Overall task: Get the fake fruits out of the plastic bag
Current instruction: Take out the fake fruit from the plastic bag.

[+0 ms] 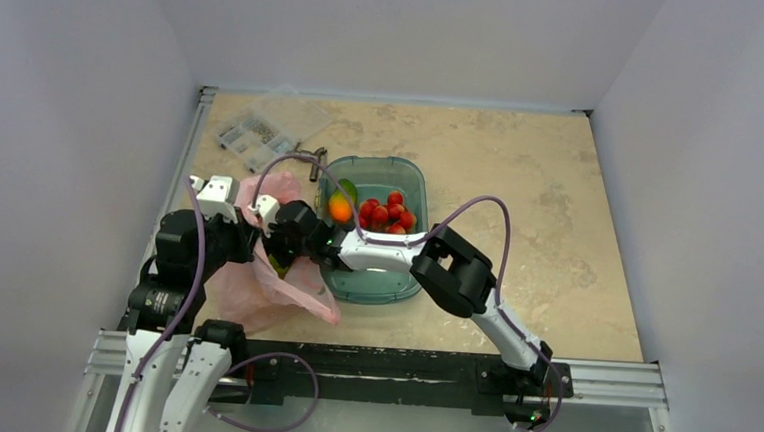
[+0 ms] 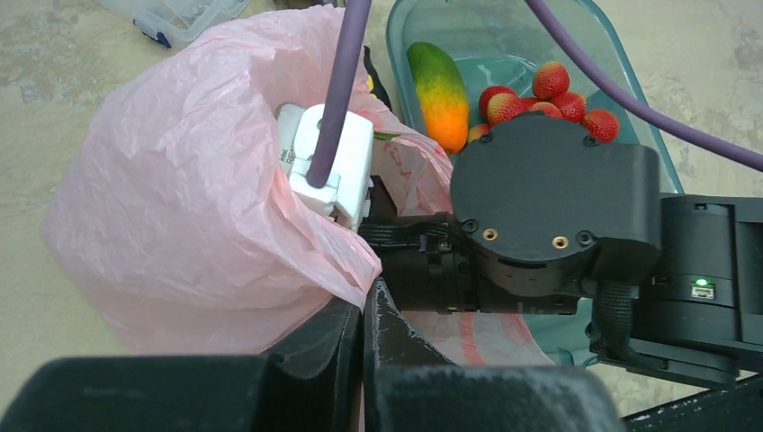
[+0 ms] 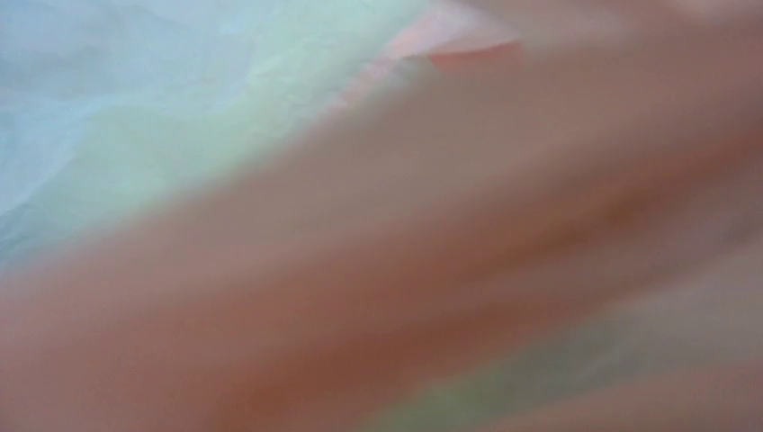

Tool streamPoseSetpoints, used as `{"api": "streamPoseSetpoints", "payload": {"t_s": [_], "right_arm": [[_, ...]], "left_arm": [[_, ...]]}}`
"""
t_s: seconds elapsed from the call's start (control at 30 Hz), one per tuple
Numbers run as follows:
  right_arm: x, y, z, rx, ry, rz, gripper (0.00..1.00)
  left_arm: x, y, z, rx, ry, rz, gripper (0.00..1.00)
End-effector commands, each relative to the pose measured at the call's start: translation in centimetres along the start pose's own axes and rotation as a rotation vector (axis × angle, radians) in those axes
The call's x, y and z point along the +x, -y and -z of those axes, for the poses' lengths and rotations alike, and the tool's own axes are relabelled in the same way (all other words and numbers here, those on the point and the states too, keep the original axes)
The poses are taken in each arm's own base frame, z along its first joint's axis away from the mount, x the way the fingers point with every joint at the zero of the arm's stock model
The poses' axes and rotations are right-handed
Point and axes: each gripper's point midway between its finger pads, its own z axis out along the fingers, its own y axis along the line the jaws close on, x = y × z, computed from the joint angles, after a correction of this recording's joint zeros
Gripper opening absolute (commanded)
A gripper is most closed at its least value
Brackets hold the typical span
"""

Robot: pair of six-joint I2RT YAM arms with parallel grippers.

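The pink plastic bag (image 1: 278, 292) lies crumpled at the table's near left, beside the teal tub. My left gripper (image 2: 376, 301) is shut on the bag's rim (image 2: 355, 261); in the top view it (image 1: 247, 230) sits at the bag's left side. My right arm's wrist (image 1: 302, 231) reaches left into the bag's mouth, with its white camera block (image 2: 326, 162) at the opening. Its fingers are buried in the bag. The right wrist view is only blurred pink film (image 3: 450, 270) with a greenish patch (image 3: 558, 360). A bunch of small red fruits (image 1: 388, 214) (image 2: 540, 99) lies in the tub.
The teal see-through tub (image 1: 415, 178) (image 2: 630, 90) also holds an elongated green-to-orange fruit (image 1: 341, 205) (image 2: 438, 85). A small clear parts box (image 1: 253, 133) (image 2: 175, 13) stands at the back left. Purple cables (image 2: 342, 72) loop over the bag and the tub.
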Motion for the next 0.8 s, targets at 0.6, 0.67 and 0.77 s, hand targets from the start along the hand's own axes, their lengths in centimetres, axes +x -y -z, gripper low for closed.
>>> {"api": "streamPoseSetpoints", "payload": {"t_s": [0.6,0.67,0.77], "right_arm": [[-10.0,-1.1,5.2,0.054,0.26,-0.123,0.17],[-11.0,-1.1,6.4,0.06,0.299,-0.135,0.11],[-11.9,-0.8,7.8,0.071,0.337,-0.161,0.07]], "left_arm": [[-0.9,-1.1,0.2,-0.065,0.048,-0.033,0.0],[-1.0,-1.2,0.3,-0.073,0.052,-0.034,0.0],[-1.0,-1.5,0.4,-0.088,0.054,-0.033,0.0]]}}
